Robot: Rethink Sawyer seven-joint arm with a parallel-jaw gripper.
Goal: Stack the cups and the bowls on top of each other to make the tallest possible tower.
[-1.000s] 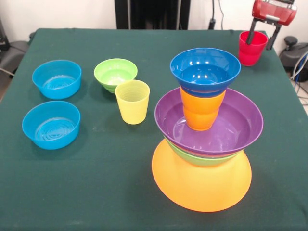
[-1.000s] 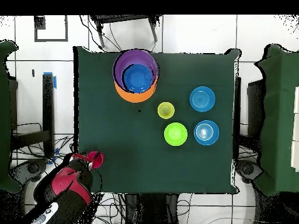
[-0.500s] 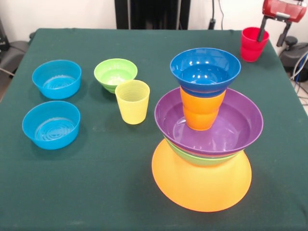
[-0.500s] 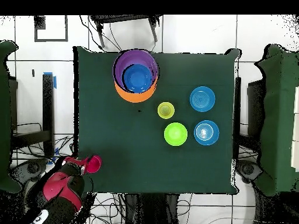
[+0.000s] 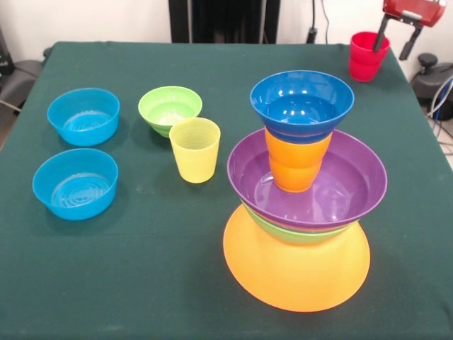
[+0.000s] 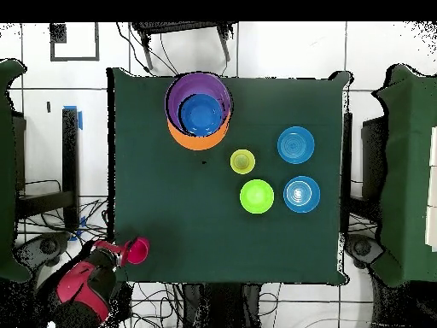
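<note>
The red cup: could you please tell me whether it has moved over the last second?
Yes. The red cup, dragged by the gripper, moved toward the table's far edge, away from the tower.

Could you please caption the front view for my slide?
Red tool dragging a red ribbed plastic cup at the table corner, beside a four-bowl, one-cup tower.

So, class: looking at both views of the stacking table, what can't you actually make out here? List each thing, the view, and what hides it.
1. Whether the claw grips the red cup: front view, one finger goes inside the cup and hides the contact.
2. Upper part of the orange cup: front view, behind the blue bowl.
3. Large green bowl: front view, only an edge shows under the purple bowl; overhead, fully covered.
4. The arm: front view, cut off by the top edge.
</note>
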